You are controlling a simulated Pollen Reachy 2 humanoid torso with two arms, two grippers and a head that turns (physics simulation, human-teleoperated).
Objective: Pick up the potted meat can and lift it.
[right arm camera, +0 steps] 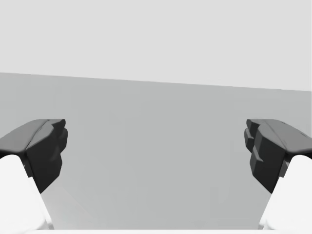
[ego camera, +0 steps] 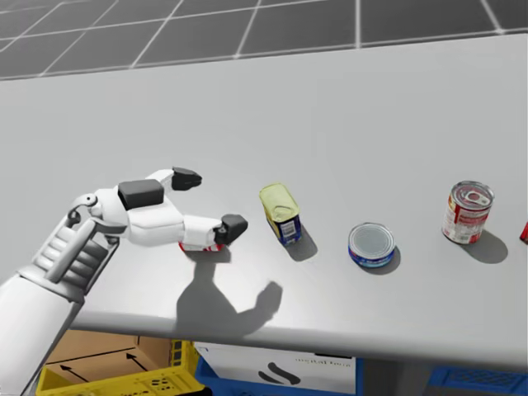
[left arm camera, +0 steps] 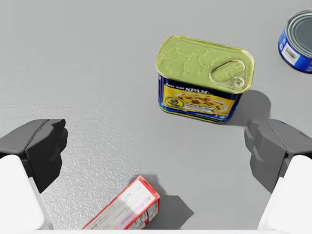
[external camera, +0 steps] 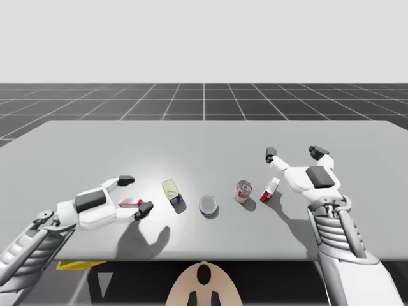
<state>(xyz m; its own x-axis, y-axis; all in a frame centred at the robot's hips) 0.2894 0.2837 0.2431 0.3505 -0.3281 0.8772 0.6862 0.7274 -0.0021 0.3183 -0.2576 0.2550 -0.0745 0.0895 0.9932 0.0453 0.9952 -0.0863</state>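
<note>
The potted meat can (external camera: 172,194) (ego camera: 280,213) is a blue rectangular can with a yellow-green lid, standing upright on the grey table (external camera: 204,140). In the left wrist view the can (left arm camera: 204,80) is ahead of my left gripper (left arm camera: 158,146), slightly toward its right finger and clear of both. My left gripper (external camera: 135,195) (ego camera: 209,204) hovers open just left of the can, nothing between its fingers. My right gripper (external camera: 293,153) (right arm camera: 156,146) is open at the table's right side, far from the can, facing bare table.
A small red-and-white box (external camera: 129,203) (left arm camera: 126,209) lies under my left gripper. Right of the meat can stand a low round blue can (external camera: 208,206) (ego camera: 371,245), a red-and-white round can (external camera: 243,191) (ego camera: 468,212) and another red box (external camera: 270,189).
</note>
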